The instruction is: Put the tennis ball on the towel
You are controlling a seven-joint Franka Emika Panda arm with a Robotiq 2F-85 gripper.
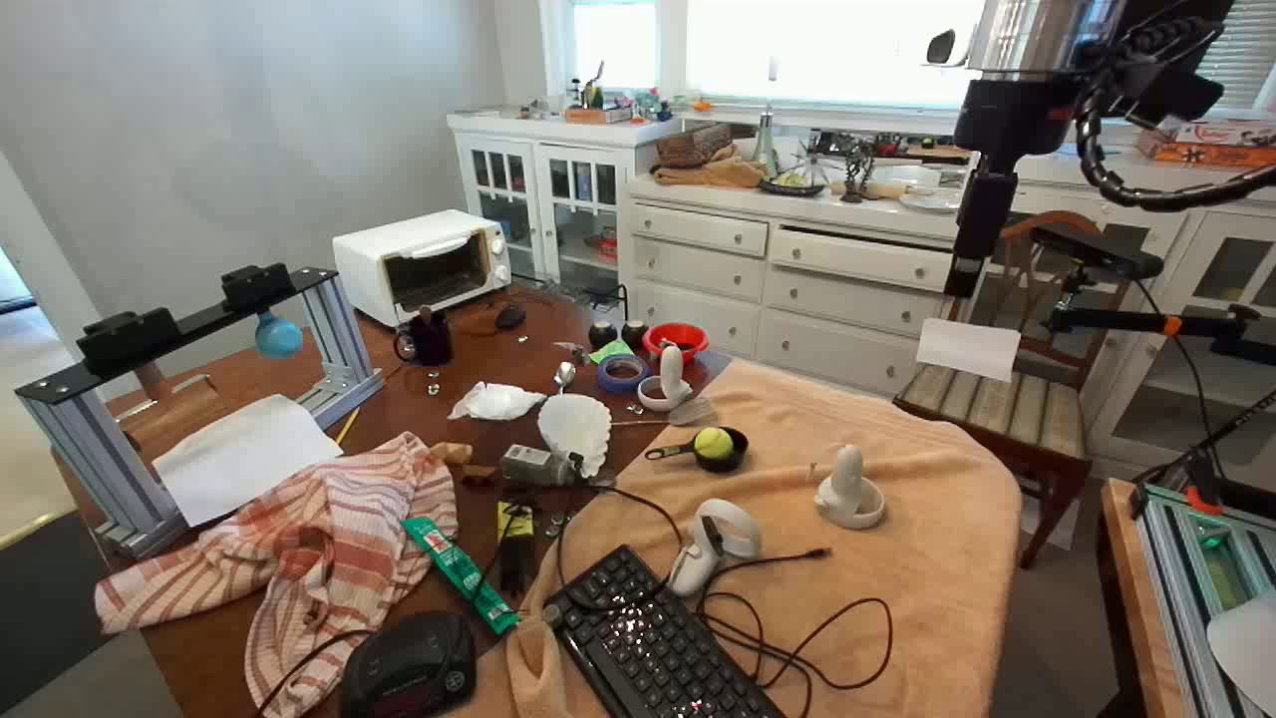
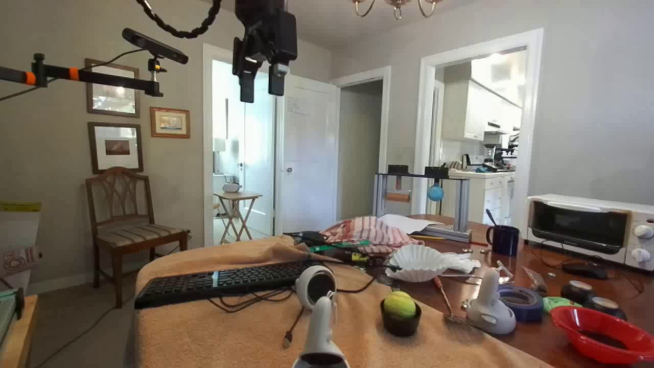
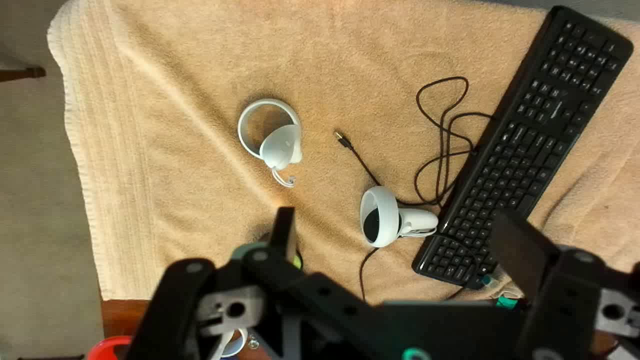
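Holding the gripper (image 2: 261, 97) spread apart and empty high above the tan towel (image 1: 937, 553), presumably to leave room for grasping the tennis ball (image 1: 713, 442), seated in a black measuring cup (image 2: 402, 327) set on that towel, probably preventing any roll.

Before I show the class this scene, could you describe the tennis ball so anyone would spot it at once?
Start with the tan towel spread over part of the wooden table. On the towel, near its edge, sits a small black cup. The tennis ball rests in that cup, yellow-green, unlike the light blue ball under the metal frame.
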